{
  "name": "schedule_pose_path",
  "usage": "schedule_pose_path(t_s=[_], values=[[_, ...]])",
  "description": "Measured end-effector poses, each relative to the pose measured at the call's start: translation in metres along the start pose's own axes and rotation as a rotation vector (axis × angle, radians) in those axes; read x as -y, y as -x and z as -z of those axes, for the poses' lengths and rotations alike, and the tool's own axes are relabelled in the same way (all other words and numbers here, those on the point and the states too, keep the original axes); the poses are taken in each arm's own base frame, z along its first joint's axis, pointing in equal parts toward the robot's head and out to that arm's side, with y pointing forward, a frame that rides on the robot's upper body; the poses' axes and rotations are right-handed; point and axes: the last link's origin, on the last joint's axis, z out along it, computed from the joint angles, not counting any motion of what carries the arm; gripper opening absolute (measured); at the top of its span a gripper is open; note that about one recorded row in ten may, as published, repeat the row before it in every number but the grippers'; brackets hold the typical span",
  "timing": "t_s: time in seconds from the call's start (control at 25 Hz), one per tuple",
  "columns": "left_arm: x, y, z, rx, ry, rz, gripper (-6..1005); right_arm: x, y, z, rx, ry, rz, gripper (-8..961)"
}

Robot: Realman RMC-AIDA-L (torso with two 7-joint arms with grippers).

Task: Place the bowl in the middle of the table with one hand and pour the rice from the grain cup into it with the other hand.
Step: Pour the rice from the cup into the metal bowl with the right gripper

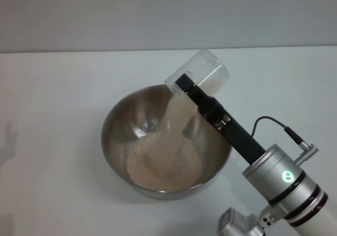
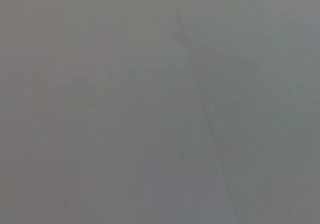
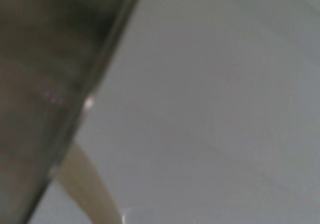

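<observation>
From the head camera I saw my right hand [image 1: 185, 84] clenched on the grain cup [image 1: 202, 72], which was tipped over the far rim of the bowl [image 1: 118, 125]. A stream of rice [image 1: 176, 115] ran from the cup's mouth down to the heap in the bowl's bottom, directly below the hand. The bowl sat on the desk [image 1: 52, 88], roughly mid-surface. I judged the cup light and thin-walled, slick plastic that could flex or slip under a hard squeeze, so a pinch on its wall at the mouth rim, as I had it, seemed right. The steel bowl looked rigid and heavier, best taken by its rim; the loose grains would scatter if the stream drifted past the edge. I could read no brand or writing on cup or bowl.

The left wrist camera gave only a flat grey field; my left hand was nowhere visible, so I couldn't say how it stood.

In the right wrist camera the bowl's dark wall [image 3: 45, 84] lay close beside the hand, with pale rice [image 3: 90, 189] streaming past it. No lettering there either.
</observation>
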Motion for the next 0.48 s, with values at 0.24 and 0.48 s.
schedule_pose_path(t_s=[0.24,0.48], values=[[0.0,0.0,0.001,0.001,0.001,0.0,681,0.001,0.007,-0.001,0.03,0.005,0.143,10],[0.0,0.0,0.002,0.003,0.001,0.0,680,0.003,0.014,-0.002,0.052,0.008,0.213,10]])
